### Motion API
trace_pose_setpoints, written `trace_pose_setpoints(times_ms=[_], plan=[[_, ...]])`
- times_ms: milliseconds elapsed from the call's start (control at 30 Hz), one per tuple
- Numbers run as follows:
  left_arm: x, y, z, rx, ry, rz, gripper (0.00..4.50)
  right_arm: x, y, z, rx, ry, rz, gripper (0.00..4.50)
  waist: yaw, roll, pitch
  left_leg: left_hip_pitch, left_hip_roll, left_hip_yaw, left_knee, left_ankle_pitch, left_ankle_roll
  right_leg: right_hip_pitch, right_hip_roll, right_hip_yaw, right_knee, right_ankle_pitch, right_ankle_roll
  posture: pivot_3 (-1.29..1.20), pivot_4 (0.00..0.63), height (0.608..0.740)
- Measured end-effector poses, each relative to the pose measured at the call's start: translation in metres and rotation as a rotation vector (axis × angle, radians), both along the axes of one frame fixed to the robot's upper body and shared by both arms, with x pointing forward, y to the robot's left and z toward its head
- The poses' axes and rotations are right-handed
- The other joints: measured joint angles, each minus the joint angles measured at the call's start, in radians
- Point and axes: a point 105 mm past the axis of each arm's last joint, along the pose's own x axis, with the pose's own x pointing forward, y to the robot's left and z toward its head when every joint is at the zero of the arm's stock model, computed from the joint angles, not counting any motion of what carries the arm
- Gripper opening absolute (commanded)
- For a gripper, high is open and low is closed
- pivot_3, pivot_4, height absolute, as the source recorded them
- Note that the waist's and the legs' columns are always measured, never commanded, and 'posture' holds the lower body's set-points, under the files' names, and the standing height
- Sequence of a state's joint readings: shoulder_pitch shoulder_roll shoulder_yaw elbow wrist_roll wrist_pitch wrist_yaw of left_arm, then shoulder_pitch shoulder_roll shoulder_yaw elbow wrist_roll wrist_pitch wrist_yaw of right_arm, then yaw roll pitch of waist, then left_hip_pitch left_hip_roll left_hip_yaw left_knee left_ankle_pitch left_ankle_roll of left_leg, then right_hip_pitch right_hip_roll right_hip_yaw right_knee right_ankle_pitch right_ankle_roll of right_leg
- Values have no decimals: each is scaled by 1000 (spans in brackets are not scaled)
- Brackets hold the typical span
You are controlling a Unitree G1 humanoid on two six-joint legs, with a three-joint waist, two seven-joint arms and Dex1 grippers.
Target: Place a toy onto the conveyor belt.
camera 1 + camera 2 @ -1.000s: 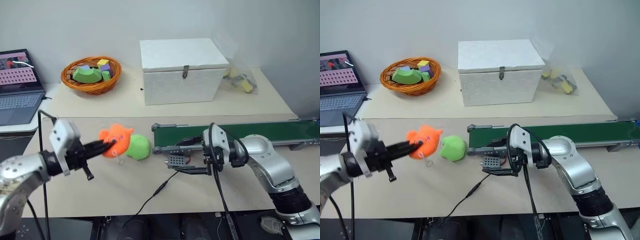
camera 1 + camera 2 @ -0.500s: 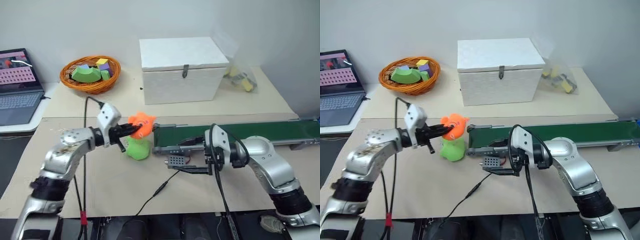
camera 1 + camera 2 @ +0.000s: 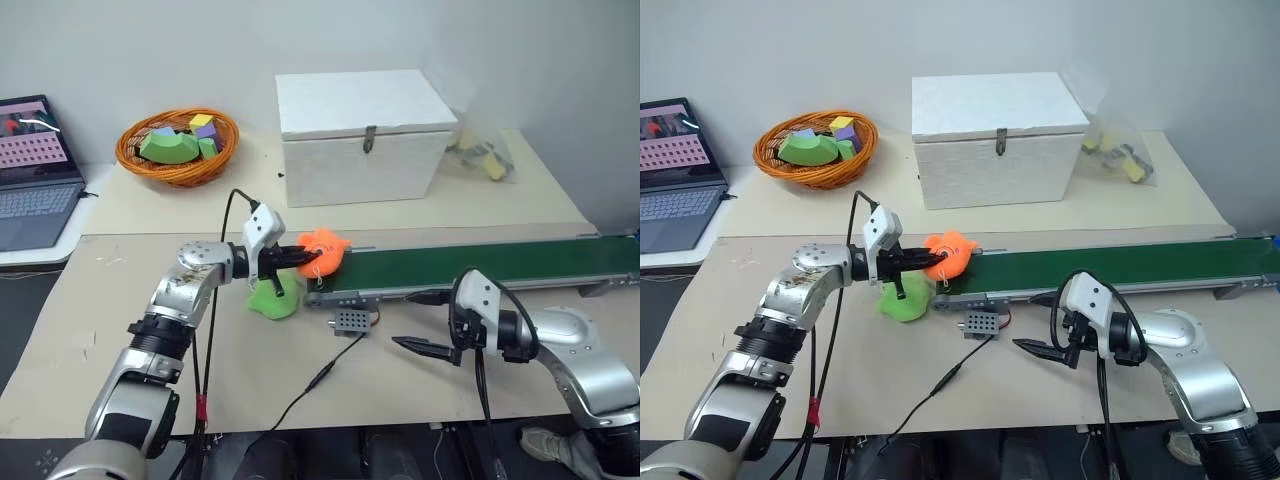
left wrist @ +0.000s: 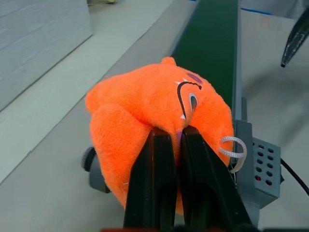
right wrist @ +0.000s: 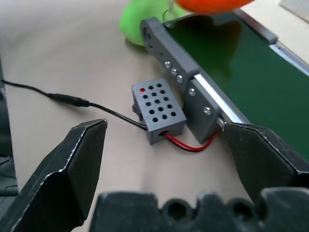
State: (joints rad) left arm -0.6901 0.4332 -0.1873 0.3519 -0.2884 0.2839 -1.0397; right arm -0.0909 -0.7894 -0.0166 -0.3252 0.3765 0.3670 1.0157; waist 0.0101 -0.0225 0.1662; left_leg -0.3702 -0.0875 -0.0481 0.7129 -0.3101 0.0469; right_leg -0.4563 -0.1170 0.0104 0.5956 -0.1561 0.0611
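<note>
Pinching the soft, light orange toy deep in its plush, the closed left gripper holds it just over the conveyor belt's near end, while the right gripper waits wide open.

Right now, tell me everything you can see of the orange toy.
The orange toy is a small, bright plush with a fuzzy surface, a stitched dark curved line and an eye on its face, a stubby nub on top and a short pale string loop at its side. The left gripper is shut on it, the two black fingers pinching into the soft body. It is held at the near end of the conveyor belt, just beyond the green plush. Whether it touches the belt cannot be told.
</note>
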Motion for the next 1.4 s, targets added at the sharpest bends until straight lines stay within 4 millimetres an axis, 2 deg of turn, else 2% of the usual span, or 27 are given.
trace_pose_setpoints(times_ms=[33, 133, 200, 233, 267, 300, 467, 600, 800, 900, 1033, 1233, 1400], plan=[[1, -3, 0, 6, -6, -7, 71, 0, 0, 0, 2, -1, -2, 4500, 1, 0, 0, 0, 0, 0, 0, 0, 0, 0, 0, 0, 0, 0, 0, 0, 150, 740], [4, -10, -1, 9, -17, -13, 962, 2, 0, 0, 8, -6, -14, 4500, 1, 0, 0, 0, 0, 0, 0, 0, 0, 0, 0, 0, 0, 0, 0, 0, 150, 740], [6, -16, -3, 2, -15, -17, 1815, 2, 0, 1, 9, -8, -16, 4500, 1, 0, 0, 0, 0, 0, 0, 0, 0, 0, 0, 0, 0, 0, 0, 0, 150, 740], [6, -20, -2, -6, -14, -21, 1994, 2, 0, 1, 9, -10, -16, 4500, 2, 0, 0, 0, 0, 0, 0, 0, 0, 0, 0, 0, 0, 0, 0, 0, 150, 740], [5, -23, -2, -11, -15, -26, 2475, 2, 0, 2, 10, -11, -15, 4500, 2, 0, 0, 0, 0, 0, 0, 0, 0, 0, 0, 0, 0, 0, 0, 0, 150, 740], [5, -25, -1, -14, -18, -30, 2759, 2, 0, 2, 10, -12, -15, 4500, 1, 0, 0, 0, 0, 0, 0, 0, 0, 0, 0, 0, 0, 0, 0, 0, 150, 740], [7, -25, 4, -35, -29, -22, 2759, 3, 1, 2, 10, -14, -14, 4500, 0, 0, 0, 0, 0, 0, 1, 0, 0, 0, 0, 0, 0, 0, 0, 0, 150, 740], [5, -17, 25, -48, -89, -14, 2759, 4, 2, 5, 11, -23, -8, 4500, -1, 0, 0, 0, 0, 0, 1, 0, 0, 0, 0, 0, 0, 0, 0, 0, 150, 740], [-21, 8, 56, -91, -146, -10, 2759, 6, 2, 5, 12, -16, -1, 4500, -5, 0, 0, 0, 0, 0, 1, 0, 0, 0, 0, 1, 0, 0, 0, 0, 150, 740], [-35, 13, 56, -77, -131, -25, 2759, 7, 4, 7, 13, -18, 11, 4500, -3, 0, 0, 0, 0, 0, 1, 0, 0, 0, 0, 1, 1, 0, 0, 0, 150, 740], [-43, 20, 51, -57, -99, -21, 2759, 7, 4, 8, 14, -18, 17, 4500, 1, 0, 0, 1, 0, 0, 1, 0, 0, 0, 0, 1, 0, 0, 0, 0, 150, 740], [-43, 25, 50, -36, -101, 1, 2759, 7, 5, 9, 13, -16, 32, 4500, 0, 0, 0, 1, 0, 0, 1, 0, 0, 0, 0, 1, 0, 0, 0, 0, 150, 740], [-38, 38, 46, -95, -115, 155, 2759, 8, 6, 11, 12, -19, 43, 4500, -3, 0, 0, 1, 1, 0, 0, 0, 0, 0, 0, 1, 1, 0, 0, 0, 150, 740]])
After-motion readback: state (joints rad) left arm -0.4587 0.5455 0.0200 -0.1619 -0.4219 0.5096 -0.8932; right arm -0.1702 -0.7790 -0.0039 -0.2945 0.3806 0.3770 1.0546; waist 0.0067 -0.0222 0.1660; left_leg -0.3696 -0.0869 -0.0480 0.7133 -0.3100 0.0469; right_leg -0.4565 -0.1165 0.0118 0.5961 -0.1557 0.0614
